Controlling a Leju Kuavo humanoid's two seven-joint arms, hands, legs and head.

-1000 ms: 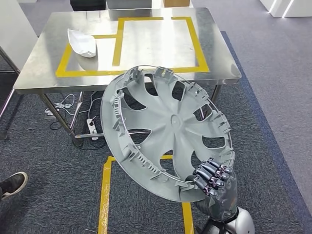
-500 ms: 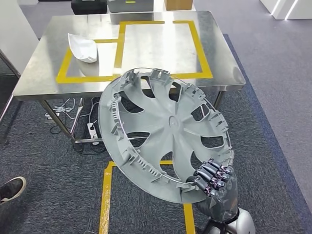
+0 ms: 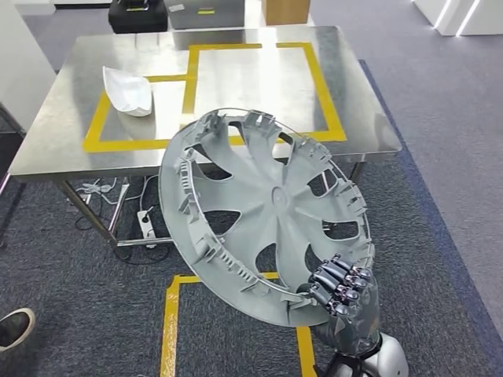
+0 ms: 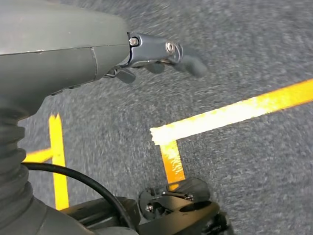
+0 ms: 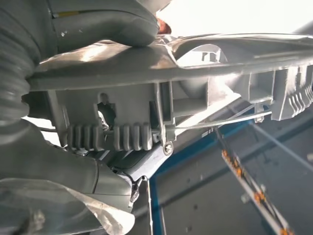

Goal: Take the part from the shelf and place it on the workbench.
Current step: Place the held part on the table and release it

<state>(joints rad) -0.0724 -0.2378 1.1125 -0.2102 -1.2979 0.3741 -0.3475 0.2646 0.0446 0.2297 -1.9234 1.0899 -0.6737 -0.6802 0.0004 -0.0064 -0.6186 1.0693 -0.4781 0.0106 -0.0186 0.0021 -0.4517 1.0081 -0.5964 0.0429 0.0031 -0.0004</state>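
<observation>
— At nine o'clock in the head view, what sits on the workbench [image 3: 71, 118]?

— On its steel top, toward ten o'clock, lies a white curved part [image 3: 126, 90], inside the smaller box of yellow tape [image 3: 189, 82]. A larger taped box lies just beside it toward twelve o'clock. Under the bench, near nine o'clock, cables and a power strip [image 3: 145, 222] lie on the grey carpet [image 3: 71, 298]. A dark shoe [image 3: 15, 327] shows at eight o'clock, at the frame's edge.

— And the task's part?

— The grey wheel cover [image 3: 267, 212] is at the centre, off the bench and held up in the air in front of it. It is tilted, its ribbed inner side facing the camera. Its far rim overlaps the near edge of the bench in the picture; I cannot tell whether they touch.

— Who holds it?

— The right hand [image 3: 344, 302], at five o'clock. Its dark fingers [image 3: 335, 279] curl over the cover's lower rim. The right wrist view shows the grey thumb [image 5: 110, 22] pressed on one face of the rim and the fingers wrapped under the clips, so the rim is clamped between them.

— The left hand?

— The left hand [image 4: 147, 56] hangs over the carpet and yellow floor tape [image 4: 229, 112]. It holds nothing; its fingers reach outward, blurred, with gaps between them as far as I can see.

— Anything behind the bench?

— At twelve o'clock, a black case [image 3: 137, 16], a grey box [image 3: 204, 12] and a brown box [image 3: 287, 10] stand past its far edge.
</observation>
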